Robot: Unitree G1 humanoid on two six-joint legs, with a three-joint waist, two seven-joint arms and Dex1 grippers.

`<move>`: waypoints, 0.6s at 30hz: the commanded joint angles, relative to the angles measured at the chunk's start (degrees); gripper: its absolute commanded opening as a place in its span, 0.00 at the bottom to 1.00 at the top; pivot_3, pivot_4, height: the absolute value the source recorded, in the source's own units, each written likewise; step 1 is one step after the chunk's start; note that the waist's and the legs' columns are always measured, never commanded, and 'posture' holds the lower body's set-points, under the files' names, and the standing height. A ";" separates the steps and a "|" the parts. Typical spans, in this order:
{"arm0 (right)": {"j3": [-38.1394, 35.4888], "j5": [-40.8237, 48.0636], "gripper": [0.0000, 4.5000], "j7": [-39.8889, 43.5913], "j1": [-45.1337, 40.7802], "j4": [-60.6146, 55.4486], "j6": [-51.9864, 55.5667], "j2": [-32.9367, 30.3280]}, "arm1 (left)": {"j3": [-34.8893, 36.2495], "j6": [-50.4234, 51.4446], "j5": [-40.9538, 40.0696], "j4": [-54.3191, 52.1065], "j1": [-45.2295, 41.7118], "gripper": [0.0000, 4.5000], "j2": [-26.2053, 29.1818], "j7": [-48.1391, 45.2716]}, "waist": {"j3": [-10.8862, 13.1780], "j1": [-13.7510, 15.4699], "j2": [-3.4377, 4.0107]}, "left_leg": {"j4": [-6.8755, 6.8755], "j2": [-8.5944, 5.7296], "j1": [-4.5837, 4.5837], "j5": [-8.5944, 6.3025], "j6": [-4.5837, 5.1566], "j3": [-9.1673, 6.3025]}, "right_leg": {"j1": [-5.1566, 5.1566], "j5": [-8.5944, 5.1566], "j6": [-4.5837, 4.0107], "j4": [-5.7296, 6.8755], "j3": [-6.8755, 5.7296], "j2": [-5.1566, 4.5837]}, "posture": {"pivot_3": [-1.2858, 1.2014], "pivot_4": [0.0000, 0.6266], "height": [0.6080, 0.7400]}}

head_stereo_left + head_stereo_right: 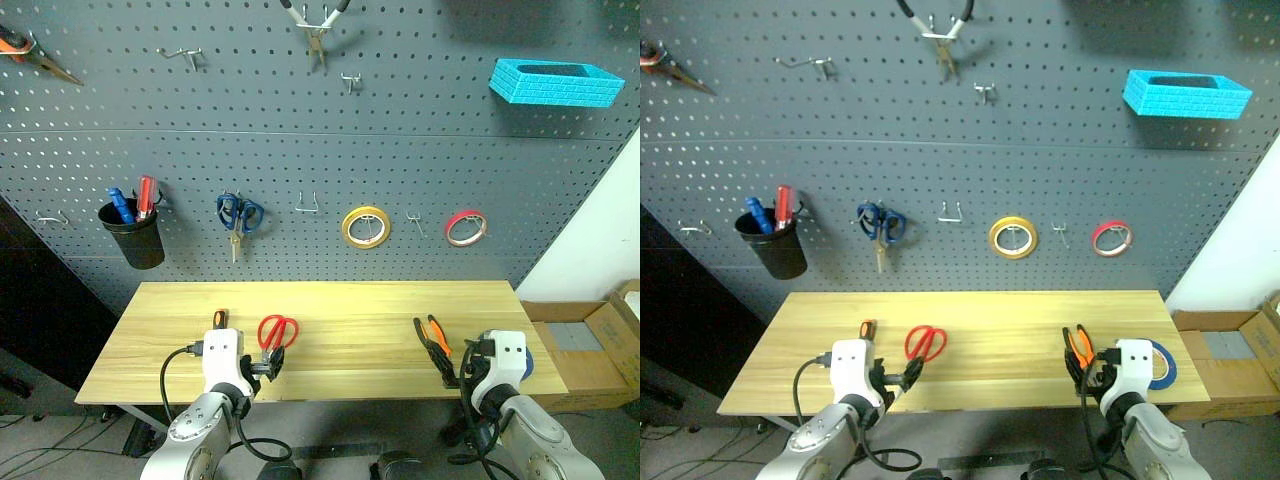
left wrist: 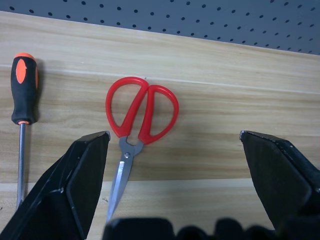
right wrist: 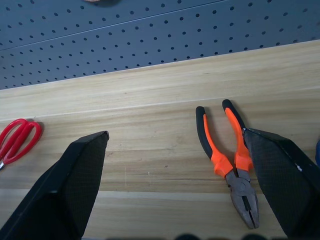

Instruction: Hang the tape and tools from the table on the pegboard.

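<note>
I'm holding both grippers, left (image 2: 172, 187) and right (image 3: 177, 187), spread wide and empty over the table's (image 1: 350, 300) near edge. Red scissors (image 2: 137, 120) are lying ahead of the left, screwdriver (image 2: 22, 105) beside; pliers (image 3: 227, 160) and blue tape (image 1: 1162, 362) sitting toward the table's right edge, pegboard (image 1: 300, 140) behind.

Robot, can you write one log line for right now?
left gripper: open, over red scissors | right gripper: open, by pliers | hung: none

No readable text, label, brand or number shows on any tool, tape or board.
</note>
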 commanded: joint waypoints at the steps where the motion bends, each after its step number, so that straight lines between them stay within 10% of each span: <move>1: -0.52 0.18 1.00 0.16 -1.38 -0.35 -1.40 0.05 | -0.09 -1.65 0.63 -0.63 -0.71 1.00 0.55 -0.36 | 0.00 -0.01 0.00 | 0.00 0.00 0.00 0.00 0.00 0.00 | 0.00 0.00 0.00 0.00 0.00 0.00 | 0.57 0.04 1.00; 18: -0.53 0.32 1.00 0.00 -0.85 -1.51 -1.06 -0.05 | 0.37 -4.27 0.10 1.56 -0.46 1.00 -0.28 -1.13 | -0.01 -0.02 0.00 | 0.00 0.00 0.00 0.00 0.00 0.00 | 0.00 0.00 0.00 0.00 0.00 0.00 | 0.57 0.03 1.00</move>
